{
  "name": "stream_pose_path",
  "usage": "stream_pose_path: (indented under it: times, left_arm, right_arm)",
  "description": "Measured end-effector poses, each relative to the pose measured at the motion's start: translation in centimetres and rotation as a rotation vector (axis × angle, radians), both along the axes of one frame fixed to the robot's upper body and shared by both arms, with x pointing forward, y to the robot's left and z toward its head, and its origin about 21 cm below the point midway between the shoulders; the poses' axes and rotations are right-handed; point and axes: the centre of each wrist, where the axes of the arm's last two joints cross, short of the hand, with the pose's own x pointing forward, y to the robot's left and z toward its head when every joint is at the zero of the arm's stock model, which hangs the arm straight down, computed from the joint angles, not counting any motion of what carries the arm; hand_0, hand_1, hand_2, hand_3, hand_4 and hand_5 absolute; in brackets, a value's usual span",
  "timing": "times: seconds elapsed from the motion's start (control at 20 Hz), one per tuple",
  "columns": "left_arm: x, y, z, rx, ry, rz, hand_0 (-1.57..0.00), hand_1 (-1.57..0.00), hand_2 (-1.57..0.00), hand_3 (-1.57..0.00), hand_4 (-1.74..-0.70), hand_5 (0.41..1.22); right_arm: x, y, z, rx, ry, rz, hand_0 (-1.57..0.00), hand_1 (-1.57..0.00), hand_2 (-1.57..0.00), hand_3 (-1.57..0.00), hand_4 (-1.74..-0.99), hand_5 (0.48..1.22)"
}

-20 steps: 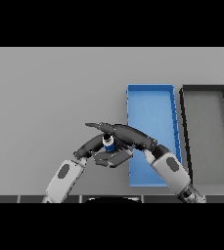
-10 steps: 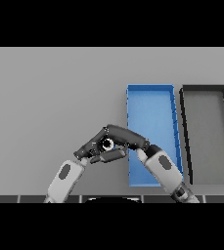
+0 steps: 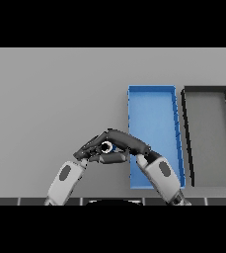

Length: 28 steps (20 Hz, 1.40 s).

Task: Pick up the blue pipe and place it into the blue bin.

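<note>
Right hand [image 3: 120,144] gripping blue pipe [image 3: 108,147], end-on

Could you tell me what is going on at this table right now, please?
The robot has both hands together just left of the blue bin. The right hand and the left hand are curled around the blue pipe, of which only the ringed end shows between the fingers. The pipe is not yet in the bin. A dark bin stands to the right of the blue one.
</note>
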Motion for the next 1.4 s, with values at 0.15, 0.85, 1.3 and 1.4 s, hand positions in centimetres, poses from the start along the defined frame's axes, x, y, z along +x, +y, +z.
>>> stream_pose_path:
  times: [0.15,0.85,1.3,1.4]
  left_arm:
    - [-0.3,0.4,0.1,0.055,-0.026,-0.016,-0.75,-0.7,-0.68,-0.54,-1.32,1.221]
    - [0.4,0.6,-0.7,0.193,0.12,0.014,-0.03,-0.03,-0.03,-0.02,-0.97,0.544]
    - [0.3,0.5,-0.8,0.22,0.131,0.031,0.0,0.0,0.0,0.0,-0.96,0.475]
    - [0.3,0.6,-0.8,0.236,0.137,0.038,0.0,0.0,0.0,0.0,-0.95,0.474]
  right_arm:
    - [-0.4,-0.1,0.2,0.008,-0.013,-0.008,-1.56,-1.56,-1.56,-1.56,-1.497,1.209]
    - [0.3,0.3,0.4,0.034,-0.045,-0.058,-1.57,-1.57,-1.57,-1.57,-1.497,1.22]
    - [1.9,-0.7,6.4,0.197,0.055,-0.062,-1.57,-1.57,-1.57,-1.57,-1.496,1.221]
    - [2.5,-1.1,9.2,0.262,0.032,-0.048,-1.57,-1.57,-1.57,-1.57,-1.497,1.221]
